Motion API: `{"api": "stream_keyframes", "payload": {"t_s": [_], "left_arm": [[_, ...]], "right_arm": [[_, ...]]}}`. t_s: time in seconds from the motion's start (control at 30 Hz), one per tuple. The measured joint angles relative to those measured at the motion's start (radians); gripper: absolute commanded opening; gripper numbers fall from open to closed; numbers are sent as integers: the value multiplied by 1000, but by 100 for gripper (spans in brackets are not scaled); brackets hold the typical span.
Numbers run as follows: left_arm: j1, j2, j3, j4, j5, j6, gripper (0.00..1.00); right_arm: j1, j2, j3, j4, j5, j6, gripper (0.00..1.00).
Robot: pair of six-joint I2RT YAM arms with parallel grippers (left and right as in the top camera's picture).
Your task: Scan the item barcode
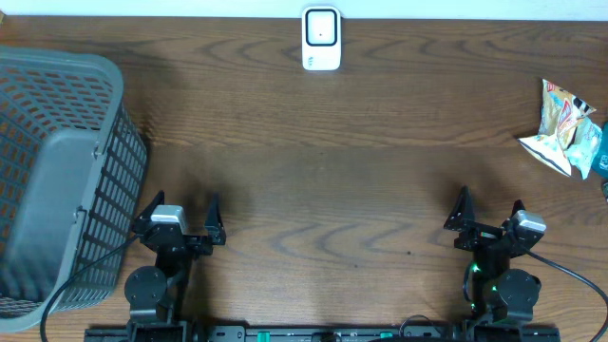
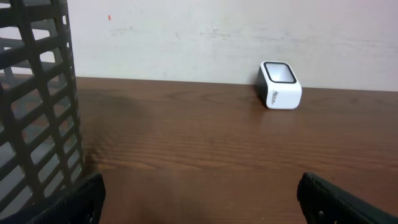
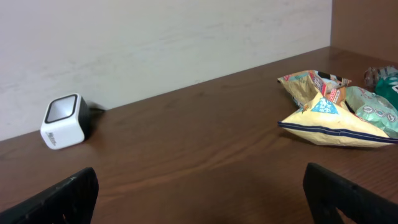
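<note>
The item to be scanned, a crumpled yellow-and-white snack bag, lies flat on the surface at its far right side, well apart from both arms. Seen from overhead, its long axis runs roughly from the far edge toward the robot, leaning a little to the right, with one sealed end pointing away and the other flaring toward the near side. Its printed face is up; no barcode can be made out in any view.

A teal packet lies touching it on the right, partly cut off by the frame. In the right wrist view a sliver of a darker green wrapper shows beyond that, so there are two bags for certain and perhaps a third; the count cannot be settled.

There is one scanner, a small white box with a dark window, standing at the middle of the far edge against the wall, its window tilted upward and toward the robot. One grey slatted basket sits at the left end.

The left gripper hovers near the front edge just beside the basket, jaws spread wide with nothing between them. The right gripper hovers at the front right, jaws likewise wide apart and holding nothing.
</note>
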Motion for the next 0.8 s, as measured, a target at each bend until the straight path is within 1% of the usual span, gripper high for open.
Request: {"api": "stream_keyframes", "payload": {"t_s": [0.57, 0.67, 0.8], "left_arm": [[0, 0, 0, 0, 0, 0, 98], [0, 0, 0, 0, 0, 0, 98], [0, 0, 0, 0, 0, 0, 98]], "right_arm": [[0, 0, 0, 0, 2, -2, 99], [0, 0, 0, 0, 5, -28, 99], [0, 0, 0, 0, 4, -102, 99]]}}
